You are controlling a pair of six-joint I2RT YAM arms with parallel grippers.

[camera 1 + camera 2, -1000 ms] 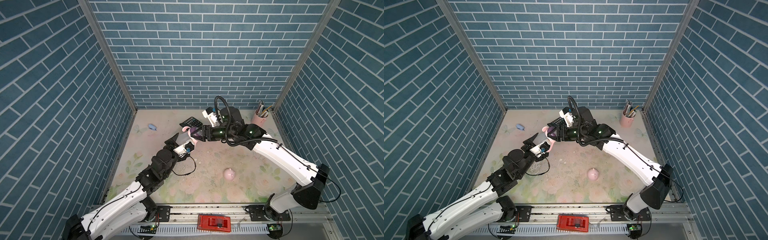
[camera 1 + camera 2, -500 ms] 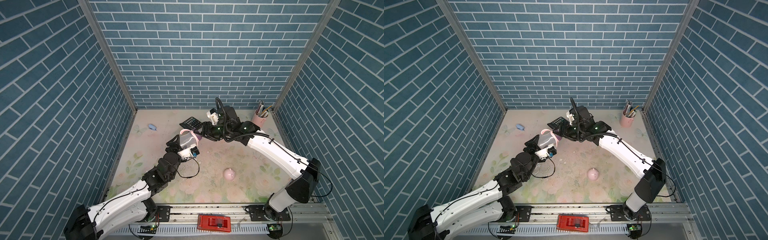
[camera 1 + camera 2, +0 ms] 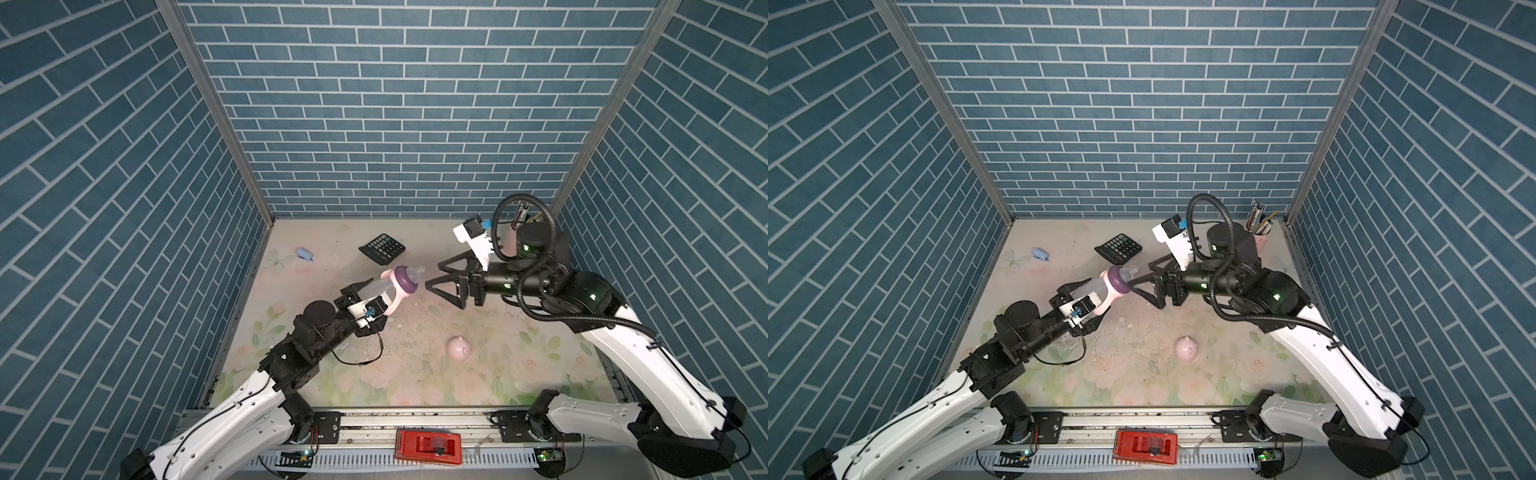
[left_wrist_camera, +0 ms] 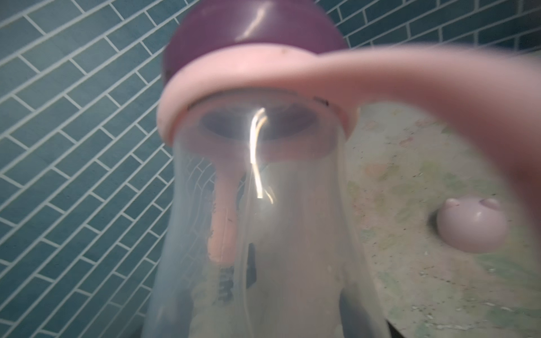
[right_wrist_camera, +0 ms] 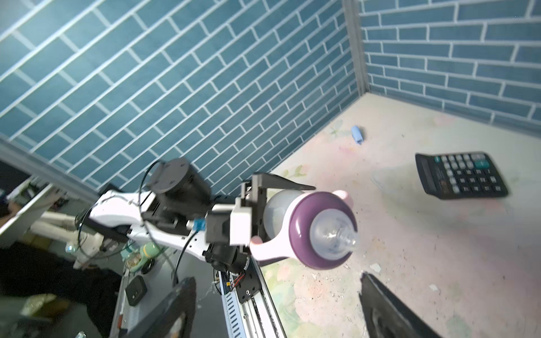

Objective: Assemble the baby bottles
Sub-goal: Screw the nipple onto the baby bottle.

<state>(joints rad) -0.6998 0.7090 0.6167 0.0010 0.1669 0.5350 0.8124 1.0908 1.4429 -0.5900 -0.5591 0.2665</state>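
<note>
The baby bottle (image 3: pixel 384 289) hangs tilted above the mat, its translucent body (image 4: pixel 263 234) inside my left gripper (image 3: pixel 365 296), which is shut on it. A pink handle ring (image 4: pixel 234 79), a purple collar (image 5: pixel 301 234) and a clear nipple (image 5: pixel 333 234) sit on its neck. My right gripper (image 3: pixel 432 276) stands open just right of the nipple, apart from it, and nothing is between its fingers (image 5: pixel 377 304). The pink eared cap (image 3: pixel 458 347) lies alone on the mat, also seen from the left wrist (image 4: pixel 471 226). Both top views show the bottle (image 3: pixel 1106 286).
A black calculator (image 3: pixel 382 248) lies at the back middle and a small blue item (image 3: pixel 304 254) at the back left. A pink pen cup (image 3: pixel 1260 232) stands in the back right corner behind my right arm. White crumbs dot the floral mat (image 3: pixel 415 386).
My right gripper has opened, let go of the bottle's top and drawn back to the right. The left gripper keeps its hold on the bottle, still at about the same height.
</note>
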